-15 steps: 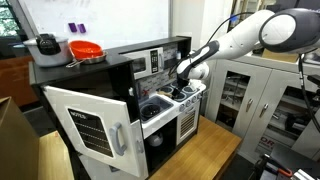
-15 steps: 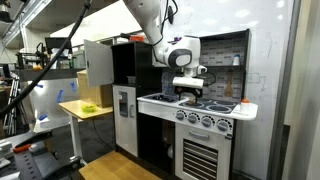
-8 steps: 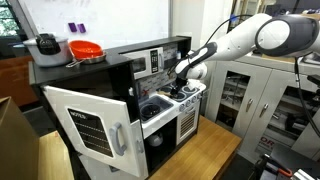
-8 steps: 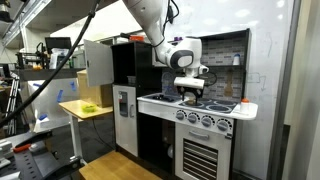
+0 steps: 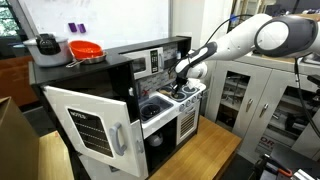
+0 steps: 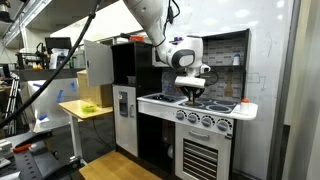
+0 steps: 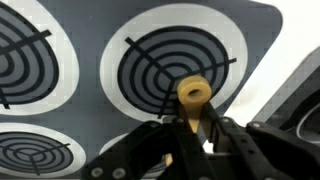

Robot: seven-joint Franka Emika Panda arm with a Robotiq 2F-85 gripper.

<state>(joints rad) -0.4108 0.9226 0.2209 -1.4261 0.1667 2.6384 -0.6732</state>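
Clamping gripper (image 7: pixel 190 135) shut on handle of wooden utensil (image 7: pixel 192 93), lying flat across burner (image 7: pixel 150 62) of toy stove (image 6: pixel 205 104), 2 more burners lying left. Pinching thin stem only: risking tilting, slipping free, dropping, rolling off near edge.

This is a robotics lab rather than a real kitchen. The stove, oven and microwave belong to a child-sized toy kitchen (image 5: pixel 150 95), and its burner rings (image 7: pixel 170 65) are merely printed on a flat top. Around it are a whiteboard (image 5: pixel 110 20) on the wall and grey metal cabinets (image 5: pixel 242 95) with glazed doors and stocked shelves, and an exterior view shows a worktop (image 6: pixel 100 111) beside frames draped with loose cables (image 6: pixel 35 85) and a monitor (image 6: pixel 56 45).
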